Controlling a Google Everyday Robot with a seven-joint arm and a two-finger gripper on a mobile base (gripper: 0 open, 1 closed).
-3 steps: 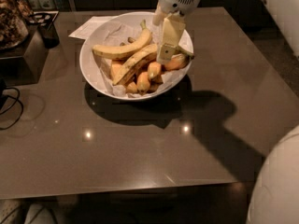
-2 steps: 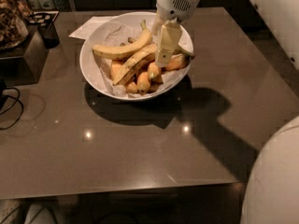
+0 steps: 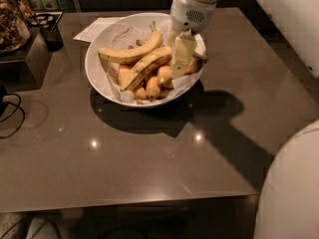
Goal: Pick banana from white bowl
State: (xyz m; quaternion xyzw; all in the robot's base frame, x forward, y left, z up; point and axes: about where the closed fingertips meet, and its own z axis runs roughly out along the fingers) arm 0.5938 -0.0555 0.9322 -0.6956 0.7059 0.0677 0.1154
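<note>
The white bowl (image 3: pixel 99 78) stands on the far middle of the brown table. It holds two bananas and several small orange fruits (image 3: pixel 153 85) on crumpled paper. The banana (image 3: pixel 144 67) with dark streaks lies diagonally across the middle. A cleaner yellow banana (image 3: pixel 130 53) lies just behind it. My gripper (image 3: pixel 181 55) hangs down into the right side of the bowl, at the upper right end of the streaked banana. It hides that end of the banana.
A white sheet of paper (image 3: pixel 95 30) lies behind the bowl. A dark cup (image 3: pixel 52 35) and a dark box (image 3: pixel 27 59) stand at the far left, with a black cable (image 3: pixel 11 114) below them. My white body (image 3: pixel 294 193) fills the lower right. The table's front edge (image 3: pixel 124 200) is near.
My gripper has come down a little further into the right side of the bowl. The bananas and fruits have not visibly moved.
</note>
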